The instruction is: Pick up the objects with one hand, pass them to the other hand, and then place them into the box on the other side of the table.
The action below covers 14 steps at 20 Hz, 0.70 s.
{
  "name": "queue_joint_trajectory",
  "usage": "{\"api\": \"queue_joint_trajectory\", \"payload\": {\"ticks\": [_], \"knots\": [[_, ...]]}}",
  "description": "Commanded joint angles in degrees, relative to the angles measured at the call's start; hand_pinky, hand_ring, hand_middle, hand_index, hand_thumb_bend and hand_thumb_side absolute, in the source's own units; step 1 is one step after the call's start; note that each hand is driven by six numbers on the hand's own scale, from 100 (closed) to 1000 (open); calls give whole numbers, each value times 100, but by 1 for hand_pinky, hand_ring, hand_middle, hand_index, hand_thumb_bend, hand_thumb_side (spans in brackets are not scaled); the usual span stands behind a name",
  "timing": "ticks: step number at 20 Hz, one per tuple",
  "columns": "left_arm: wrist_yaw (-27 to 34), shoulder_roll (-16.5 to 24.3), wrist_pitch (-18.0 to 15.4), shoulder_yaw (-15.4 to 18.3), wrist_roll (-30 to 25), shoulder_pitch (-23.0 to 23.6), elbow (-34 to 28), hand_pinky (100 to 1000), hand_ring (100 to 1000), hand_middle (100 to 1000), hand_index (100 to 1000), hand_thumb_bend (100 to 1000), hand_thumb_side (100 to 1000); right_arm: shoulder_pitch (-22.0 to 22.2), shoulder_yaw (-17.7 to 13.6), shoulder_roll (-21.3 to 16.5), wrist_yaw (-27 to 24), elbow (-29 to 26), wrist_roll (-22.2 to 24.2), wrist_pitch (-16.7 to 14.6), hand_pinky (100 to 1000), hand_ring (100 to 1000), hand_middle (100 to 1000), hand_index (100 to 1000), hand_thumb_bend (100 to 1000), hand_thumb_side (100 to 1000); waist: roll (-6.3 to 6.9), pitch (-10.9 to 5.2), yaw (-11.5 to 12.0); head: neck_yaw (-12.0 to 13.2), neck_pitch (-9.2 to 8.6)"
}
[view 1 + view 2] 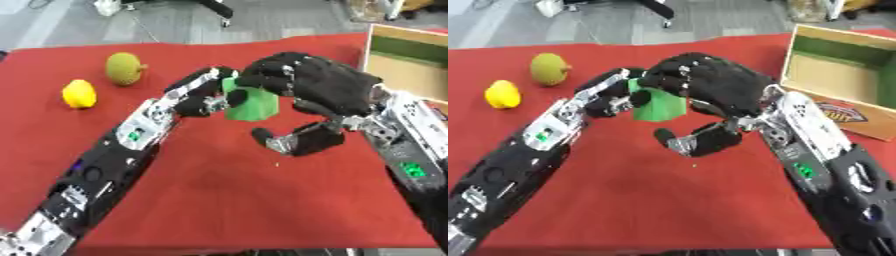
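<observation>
A green block [254, 106] hangs above the middle of the red table [219, 190]. My left hand [203, 100] reaches in from the lower left and is shut on the block's left side. From the right, my right hand [328, 90] arches its fingers over the block's top. Its thumb [293, 141] is spread out below, apart from the block. The open cardboard box [833, 75] stands at the table's far right. A yellow lemon [79, 93] and an olive-green round fruit [124, 68] lie at the far left.
The table's front edge runs along the bottom of both views. Beyond the far edge is grey floor with chair legs. The box's front wall stands close to my right forearm [815, 145].
</observation>
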Motion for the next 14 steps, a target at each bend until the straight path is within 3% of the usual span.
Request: {"api": "queue_joint_trajectory", "payload": {"ticks": [1,2,4,7,10,14], "knots": [[300,-66,298,25,-80,-263,-274,793,584,491,573,100,641,-43,97,38,104,24,48,-107,867,892,855,963,241,505,-85,19,2,-3,-11],[373,-66,396,23,-104,-273,-330,793,584,491,573,100,642,-42,96,40,122,29,42,-116,867,891,853,963,242,494,-85,18,3,-1,-11],[506,-61,572,22,-129,-288,-451,793,583,490,573,100,645,-39,87,40,147,27,-7,-110,851,862,770,955,269,314,-87,13,5,-1,-11],[644,-37,771,-6,-151,-293,-606,794,583,491,574,100,654,-33,80,37,186,28,-151,-60,826,813,531,944,273,198,-87,7,5,0,-11],[712,-22,886,-34,-176,-288,-695,794,584,492,574,100,656,-26,81,37,231,59,-316,3,807,778,383,932,245,110,-88,3,7,-5,-11],[726,12,936,-58,-227,-285,-749,796,585,495,579,100,664,-19,73,33,248,88,-577,126,789,750,257,921,211,100,-86,0,8,-3,-11]]}}
